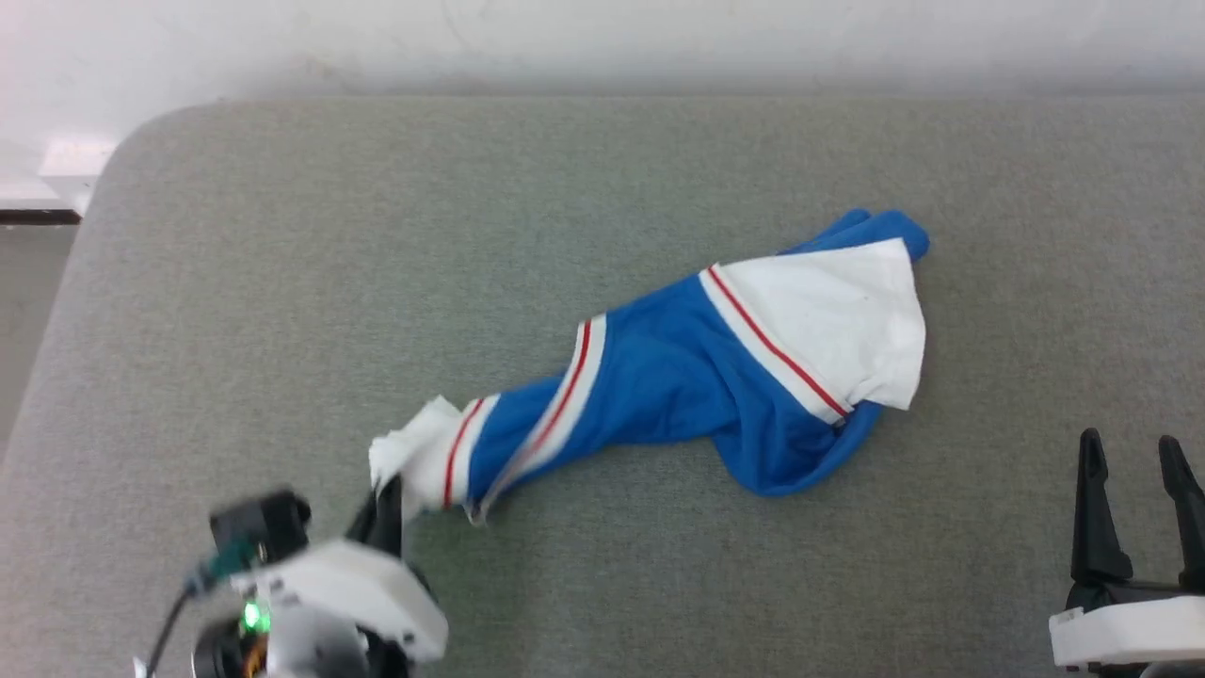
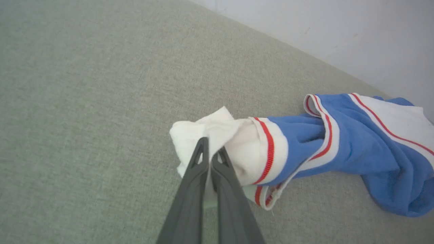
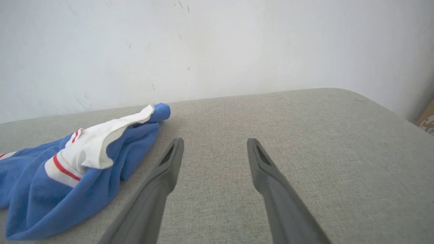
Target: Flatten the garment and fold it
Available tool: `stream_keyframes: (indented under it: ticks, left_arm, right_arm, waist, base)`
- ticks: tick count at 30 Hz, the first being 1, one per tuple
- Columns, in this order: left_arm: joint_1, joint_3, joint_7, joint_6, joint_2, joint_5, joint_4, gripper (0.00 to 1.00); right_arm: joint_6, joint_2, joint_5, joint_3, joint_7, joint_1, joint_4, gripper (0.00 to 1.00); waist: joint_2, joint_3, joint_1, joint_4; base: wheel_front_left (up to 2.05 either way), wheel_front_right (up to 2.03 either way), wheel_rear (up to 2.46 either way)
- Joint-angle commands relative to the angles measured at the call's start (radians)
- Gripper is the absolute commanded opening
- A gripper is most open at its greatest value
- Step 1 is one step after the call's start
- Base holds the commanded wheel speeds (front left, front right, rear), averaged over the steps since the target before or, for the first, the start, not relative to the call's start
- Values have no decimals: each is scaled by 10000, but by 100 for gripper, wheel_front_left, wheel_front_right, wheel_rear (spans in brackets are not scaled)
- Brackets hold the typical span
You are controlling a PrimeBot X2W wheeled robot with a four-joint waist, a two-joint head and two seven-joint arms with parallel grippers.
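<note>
Head view shows the garment [image 1: 678,377] lying bunched and twisted like a rope across the middle of the grey table [image 1: 282,264], its far sleeve [image 1: 828,320] spread at the right end. The left claw [image 2: 210,150] is closed on the crumpled near sleeve [image 2: 220,130], pinching a fold of white cloth, judged a hold for drawing the twist out flat. The right claw [image 1: 1130,443] stands wide open and empty, well apart from the garment, seemingly placed ready for the opposite end

Left pincer [image 2: 212,146] clamped shut; right pincer [image 3: 215,140] fingers spread wide.
</note>
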Motion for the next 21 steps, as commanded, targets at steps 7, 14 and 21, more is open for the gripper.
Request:
stream_keyframes:
  ticks: [7,14,21]
  left_arm:
    - [443,432,-993,327,-456,-199,-42,100]
    - [-823,291,-806,233,381,619,-641,100]
    - [-3153,-1099,521,-600,701,1382,-122,100]
  right_arm:
    - [-7,24,-114,55,204,184,-133,100]
    - [-7,24,-34,202,241,204,-129,100]
    - [-7,24,-22,335,237,34,-88,100]
  waist:
    - [0,-348,2,294]
    - [0,-325,2,235]
    - [0,17,2,-30]
  base:
    - [0,0,0]
    - [0,0,0]
    - [0,0,0]
